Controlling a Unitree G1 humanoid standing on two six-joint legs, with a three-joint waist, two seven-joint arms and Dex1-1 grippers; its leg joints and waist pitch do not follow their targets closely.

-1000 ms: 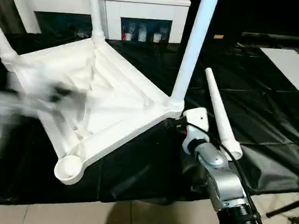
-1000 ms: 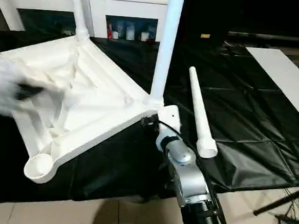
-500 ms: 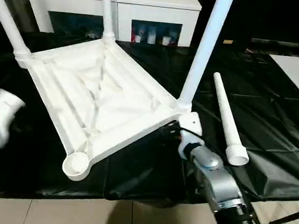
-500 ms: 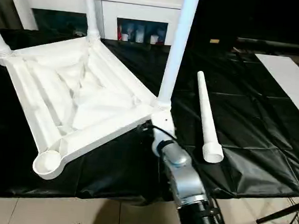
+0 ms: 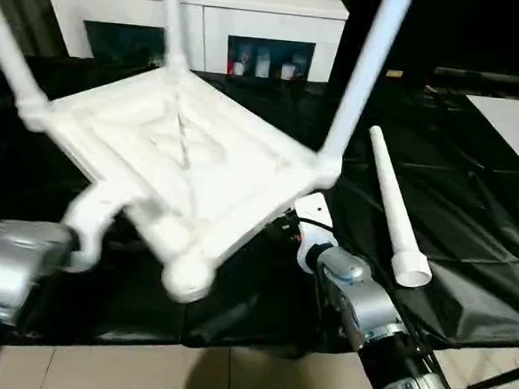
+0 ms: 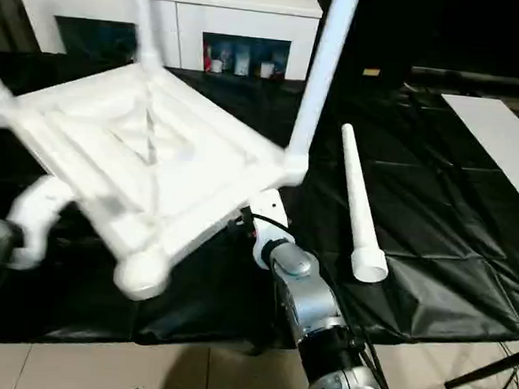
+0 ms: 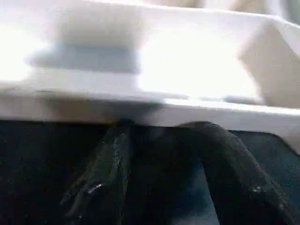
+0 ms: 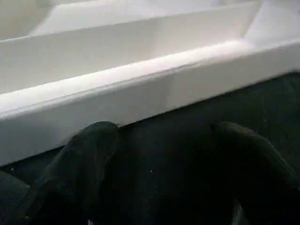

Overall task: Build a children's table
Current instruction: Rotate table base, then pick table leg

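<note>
The children's table (image 5: 191, 154) is seen upside down over a black sheet (image 5: 473, 200) that covers the work surface, with its ribbed underside turned upward and its near corner tilted up off the sheet. 3 tapered white legs are seated in corner sockets and rise out of the top of the head views: 1 at the left corner (image 5: 11, 52), 1 at the far corner (image 5: 172, 19) and 1 at the right corner (image 5: 361, 77). The near corner socket (image 5: 187, 278) is seen without a leg. A 4th leg (image 5: 392, 204) is laid loose on the sheet toward its right edge, well apart from the tabletop, with its wide end nearest the robot. The left gripper (image 7: 164, 140) is placed at the left near rim of the tabletop; in the left wrist view its 2 black fingers (image 7: 101, 173) are spread partway with their tips right at the underside of the white rim, though whether the rim is gripped cannot be told. The right gripper (image 8: 164, 140) is set just beneath the right corner, its jaws spread wide with nothing between them and the white rim just beyond the fingertips. A white cabinet (image 5: 196, 16) with glass doors is seen beyond the sheet's far edge.
</note>
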